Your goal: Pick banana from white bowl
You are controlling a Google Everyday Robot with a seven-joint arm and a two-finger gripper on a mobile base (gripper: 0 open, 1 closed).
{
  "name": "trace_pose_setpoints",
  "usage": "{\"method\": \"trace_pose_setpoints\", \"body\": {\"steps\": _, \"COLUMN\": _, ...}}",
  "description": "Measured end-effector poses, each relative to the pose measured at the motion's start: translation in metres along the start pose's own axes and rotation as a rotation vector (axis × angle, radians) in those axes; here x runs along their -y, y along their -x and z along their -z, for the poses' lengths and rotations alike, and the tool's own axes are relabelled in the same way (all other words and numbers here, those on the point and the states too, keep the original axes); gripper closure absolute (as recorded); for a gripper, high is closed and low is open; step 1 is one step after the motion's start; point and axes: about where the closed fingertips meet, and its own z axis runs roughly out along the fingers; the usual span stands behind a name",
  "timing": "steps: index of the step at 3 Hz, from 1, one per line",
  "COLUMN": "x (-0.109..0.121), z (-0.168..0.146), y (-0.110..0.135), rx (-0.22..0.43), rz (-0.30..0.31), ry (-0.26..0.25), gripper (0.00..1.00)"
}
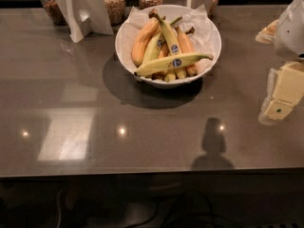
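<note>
The banana [167, 63] lies topmost across the front of the white bowl [216, 51], so you can lift it unobstructed. The gripper [280, 98] hangs at the right edge of the frame, well apart; it is open and empty.

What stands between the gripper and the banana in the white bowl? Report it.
Nothing visible. The gripper hangs at the right edge, apart from the white bowl, with only table surface between. The banana lies on top across the front of the pile, uncovered; only the bowl's rim rises in the path.
</note>
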Motion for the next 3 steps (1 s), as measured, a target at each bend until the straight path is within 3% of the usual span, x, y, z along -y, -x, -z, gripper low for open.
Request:
{"method": "trace_pose_setpoints", "body": {"steps": 1, "x": 0.003, "z": 0.000, "y": 0.004, "rx": 0.015, "rz": 0.001, "ry": -0.010, "gripper": 0.00}}
{"method": "trace_pose_setpoints", "body": {"steps": 3, "x": 0.039, "z": -0.018, "y": 0.037, "rx": 0.117, "rz": 0.013, "ry": -0.064, "gripper": 0.00}}
